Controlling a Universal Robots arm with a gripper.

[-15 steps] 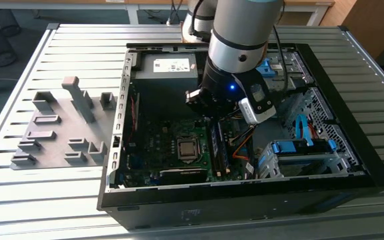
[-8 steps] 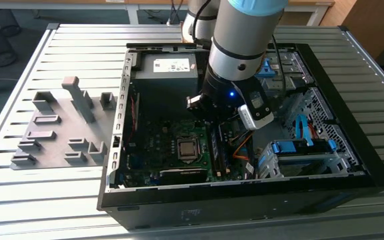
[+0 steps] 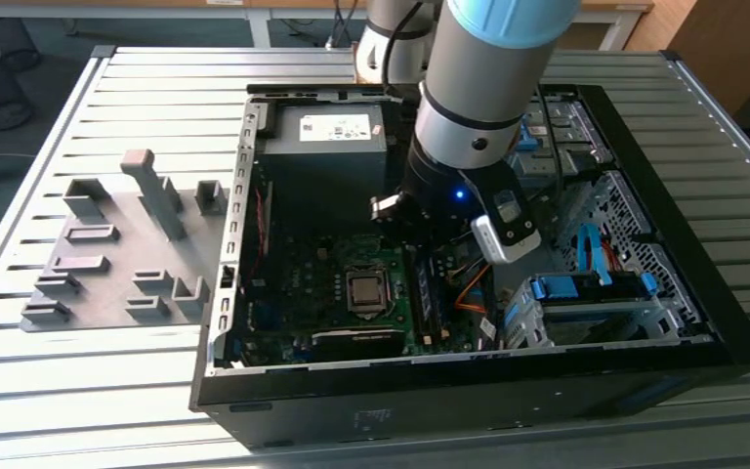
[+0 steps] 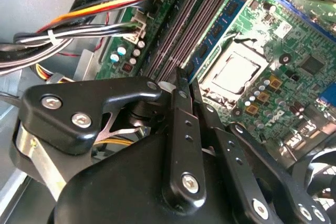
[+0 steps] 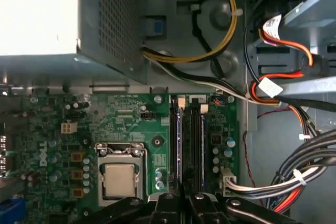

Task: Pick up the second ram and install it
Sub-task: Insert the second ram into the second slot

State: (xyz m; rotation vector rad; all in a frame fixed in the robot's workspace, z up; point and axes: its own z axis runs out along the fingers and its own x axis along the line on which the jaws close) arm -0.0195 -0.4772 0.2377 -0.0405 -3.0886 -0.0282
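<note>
The hand (image 4: 188, 81) is lowered inside the open computer case (image 3: 479, 391) on the bench (image 3: 153, 98). Its fingers (image 4: 181, 108) are pressed close together, pinching one end of the second ram (image 4: 220, 24). In the exterior view that strip stands on edge in the memory slots, at 3 o'clock of the processor socket (image 3: 366, 290). Grey holder blocks (image 3: 114, 254) lie at 9 o'clock of the case.

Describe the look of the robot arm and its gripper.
In the exterior view the arm is a thick silver-grey tube with a pale blue band at its joint and a black collar lower down, where a small blue light glows. A white and black block is mounted beside the wrist. In the second wrist view the gripper is glossy black, with flat linkage bars fastened by silver screws.
</note>
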